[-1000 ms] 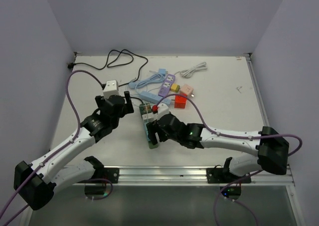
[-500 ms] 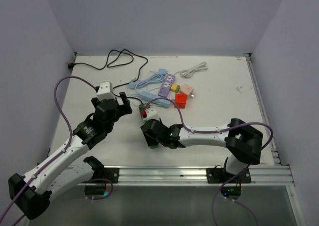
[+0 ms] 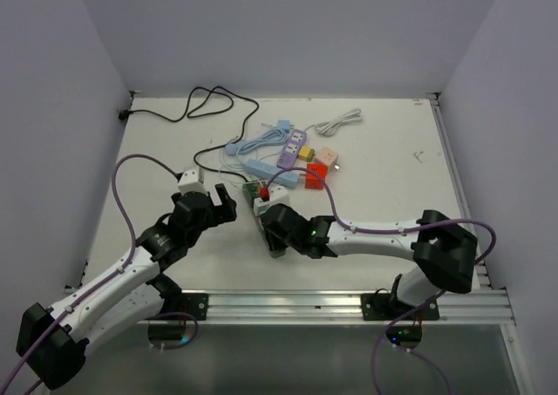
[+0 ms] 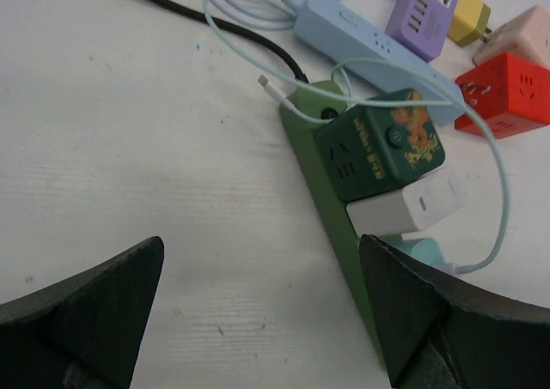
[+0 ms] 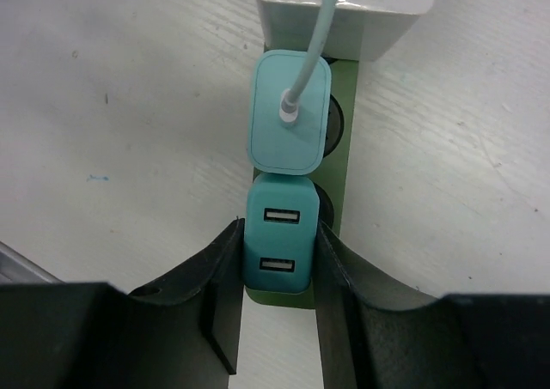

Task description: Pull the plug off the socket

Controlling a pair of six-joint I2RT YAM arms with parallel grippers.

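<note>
teal two-port usb charger [image 5: 277,252] sits pinched between the fingers [image 5: 219,273] of the right gripper [image 5: 277,234], one pad pressed to each long side. it is seated in the end socket of the green power strip [image 5: 344,170], whose near end shows just below the charger, between the two pads. just past the fingertips a paler teal charger [image 5: 290,112] with a pale blue cable [image 5: 311,50] rising from it fills the next socket. a white adapter [image 5: 344,7] sits beyond that.

the left gripper [image 4: 258,320] has its fingers [image 4: 94,303] spread wide with nothing between them, only bare white table [image 4: 129,148]. the strip lies ahead of it and runs down toward the right-hand finger. whether that finger touches it cannot be told. ahead of that finger, a dark green cube adapter [image 4: 378,148] with an orange print stands on the strip, touching the white adapter on its near side. further out from the fingertips lie a light blue power strip [image 4: 369,41], a purple power strip [image 4: 425,7], a yellow plug [image 4: 473,15], a pink cube socket [image 4: 524,33] and a red cube socket [image 4: 507,97]. a black cable [image 4: 215,20] crosses the far left.

from above, the left gripper sits just left of the strip's far end, the right gripper over its near end.
</note>
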